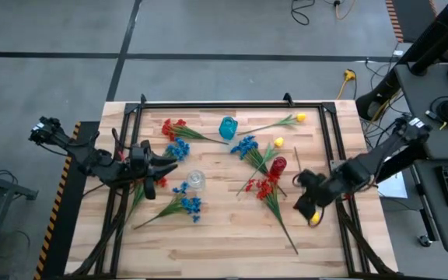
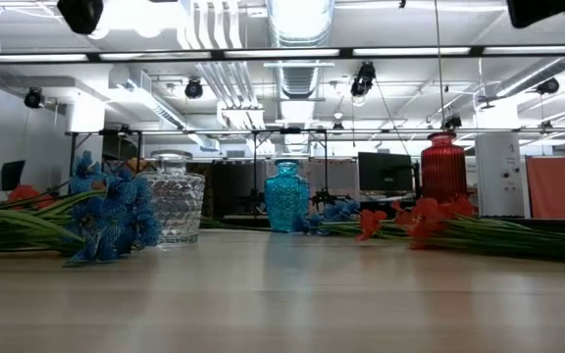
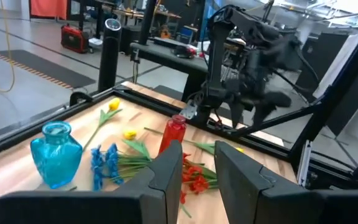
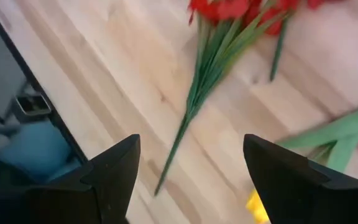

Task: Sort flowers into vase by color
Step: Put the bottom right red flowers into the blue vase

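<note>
Wooden table (image 1: pixel 232 241) carries the scattered flowers (image 1: pixel 264 187). Right gripper (image 1: pixel 308 204) angles down, fingers apart, a yellow flower (image 1: pixel 315 219) just beside its tip, possibly touching. Red stems lie just ahead. Left gripper (image 1: pixel 164 163) is moving, level, fingers slightly apart, empty.

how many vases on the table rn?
3: the clear vase left of centre, the blue vase near the far edge at middle, the red vase right of centre. Flowers could hide little; none seem missed.
</note>
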Controlling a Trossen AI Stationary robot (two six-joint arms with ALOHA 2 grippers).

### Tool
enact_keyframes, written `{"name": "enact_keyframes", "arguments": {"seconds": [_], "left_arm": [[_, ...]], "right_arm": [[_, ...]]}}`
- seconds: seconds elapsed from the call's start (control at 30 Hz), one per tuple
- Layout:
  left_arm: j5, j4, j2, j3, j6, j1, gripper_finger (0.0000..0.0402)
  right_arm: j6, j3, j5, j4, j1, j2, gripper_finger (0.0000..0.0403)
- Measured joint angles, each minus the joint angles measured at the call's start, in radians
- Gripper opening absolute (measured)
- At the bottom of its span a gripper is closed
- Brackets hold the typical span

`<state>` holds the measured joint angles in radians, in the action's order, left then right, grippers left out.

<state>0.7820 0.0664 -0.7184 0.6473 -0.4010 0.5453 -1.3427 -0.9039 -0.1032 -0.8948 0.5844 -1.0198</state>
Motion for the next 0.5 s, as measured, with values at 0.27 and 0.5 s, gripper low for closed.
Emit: {"name": "enact_keyframes", "arguments": {"seconds": [0.27,0.5], "left_arm": [[-0.005,-0.064,-0.127,0.079,0.013,0.001,0.0078],[0.031,-0.115,-0.263,0.155,0.042,0.001,0.0078]], "right_arm": [[-0.041,-0.146,0.034,-0.056,0.096,-0.255,0.0291],[0.013,-0.210,0.064,-0.125,0.105,-0.364,0.0330]]}}
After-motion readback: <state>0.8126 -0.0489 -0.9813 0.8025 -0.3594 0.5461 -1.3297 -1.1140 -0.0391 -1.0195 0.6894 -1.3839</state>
